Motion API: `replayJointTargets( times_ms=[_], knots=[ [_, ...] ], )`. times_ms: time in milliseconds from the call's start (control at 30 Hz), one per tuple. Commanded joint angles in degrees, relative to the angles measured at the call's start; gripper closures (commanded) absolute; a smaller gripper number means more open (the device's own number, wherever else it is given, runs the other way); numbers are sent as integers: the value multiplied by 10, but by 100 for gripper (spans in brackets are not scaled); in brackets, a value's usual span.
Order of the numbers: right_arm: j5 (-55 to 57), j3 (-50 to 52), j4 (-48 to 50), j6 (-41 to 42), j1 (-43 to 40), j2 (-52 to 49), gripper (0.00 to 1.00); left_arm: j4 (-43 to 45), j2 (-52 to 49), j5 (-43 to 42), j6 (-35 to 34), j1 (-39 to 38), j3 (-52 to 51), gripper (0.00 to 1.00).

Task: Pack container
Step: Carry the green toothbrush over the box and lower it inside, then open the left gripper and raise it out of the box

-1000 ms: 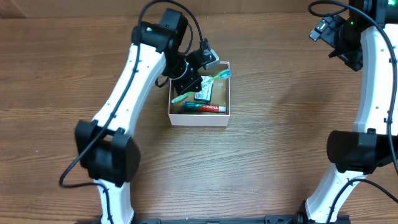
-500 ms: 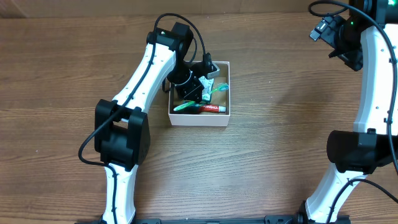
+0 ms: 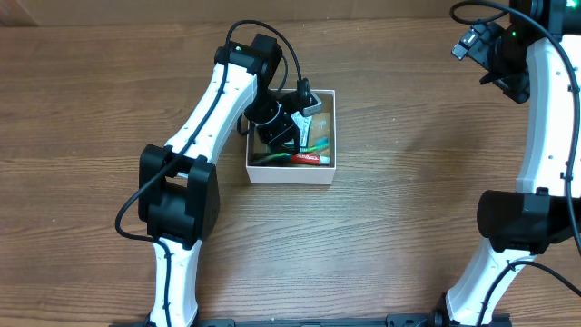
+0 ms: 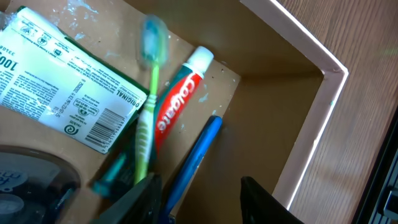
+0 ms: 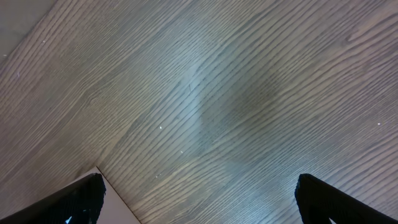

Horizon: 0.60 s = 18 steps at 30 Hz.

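The container (image 3: 290, 174) is sitting on the tabletop (image 3: 408, 227), holding a toothpaste tube (image 4: 177, 99), a soap packet (image 4: 62, 81) and a green toothbrush (image 4: 146, 124). The left claw (image 4: 198, 190) is hanging inside it, jaws parted and gripping nothing. The right claw (image 5: 199, 193) is hovering wide open, well apart.

Table (image 5: 249, 93): matt wood grain. Container (image 4: 309, 130): smooth white card walls, matt brown cardboard floor. Toothpaste tube (image 4: 177, 102) glossy plastic; soap packet (image 4: 62, 81) shiny printed wrapper; toothbrush (image 4: 147, 124) translucent green plastic.
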<state>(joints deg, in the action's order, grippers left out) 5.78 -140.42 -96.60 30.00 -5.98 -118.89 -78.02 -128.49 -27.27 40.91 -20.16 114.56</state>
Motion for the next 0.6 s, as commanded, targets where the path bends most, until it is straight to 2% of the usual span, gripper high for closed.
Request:
replayJointTargets(
  times_ms=[0, 167, 267, 567],
  knots=[
    [0, -4, 2, 0, -2, 5, 0, -2, -5, -13, 9, 0, -2, 56],
    [0, -4, 2, 0, -2, 5, 0, -17, -4, -22, 2, -2, 7, 50],
    [0, -4, 2, 0, -2, 5, 0, -42, -1, -35, 2, -2, 29, 50],
    [0, -4, 3, 0, -2, 5, 0, -163, 0, -69, 3, -5, 173, 51]
  ],
)
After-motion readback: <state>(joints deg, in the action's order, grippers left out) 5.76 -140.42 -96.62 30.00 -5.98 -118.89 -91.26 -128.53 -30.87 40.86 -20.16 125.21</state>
